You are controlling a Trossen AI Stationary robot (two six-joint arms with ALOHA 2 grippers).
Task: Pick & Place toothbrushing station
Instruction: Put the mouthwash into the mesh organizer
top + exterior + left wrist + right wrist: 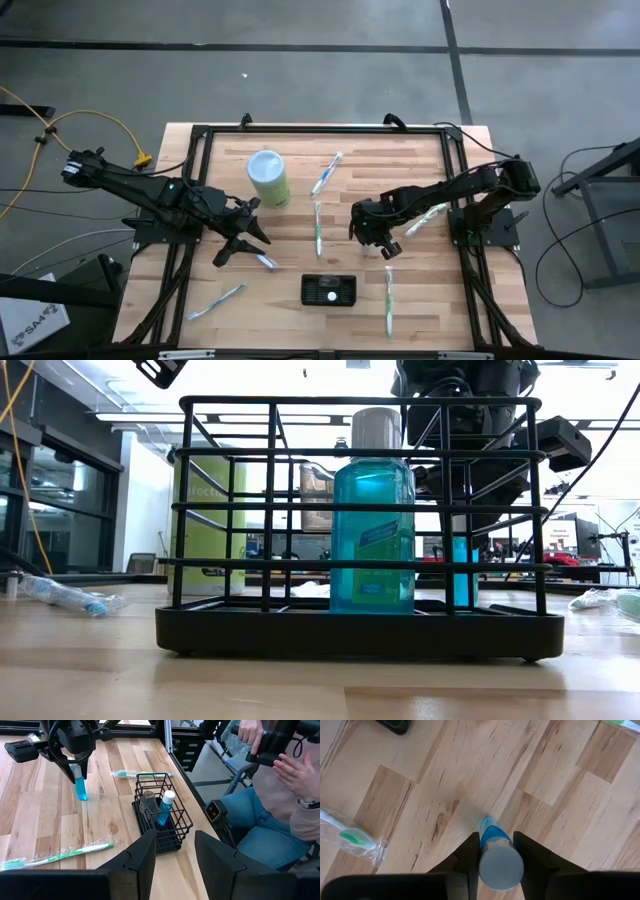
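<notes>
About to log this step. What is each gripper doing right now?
Left gripper: open, empty.
Right gripper: closed on a small blue bottle.

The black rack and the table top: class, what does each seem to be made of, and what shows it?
Rack: probably metal wire, matt black coated; thin straight bars form an open grid. Table: wood, pale and smooth; planks with visible grain.

Right tool (494, 851) clamped and raised; left tool (243, 232) spread, idle.
</notes>
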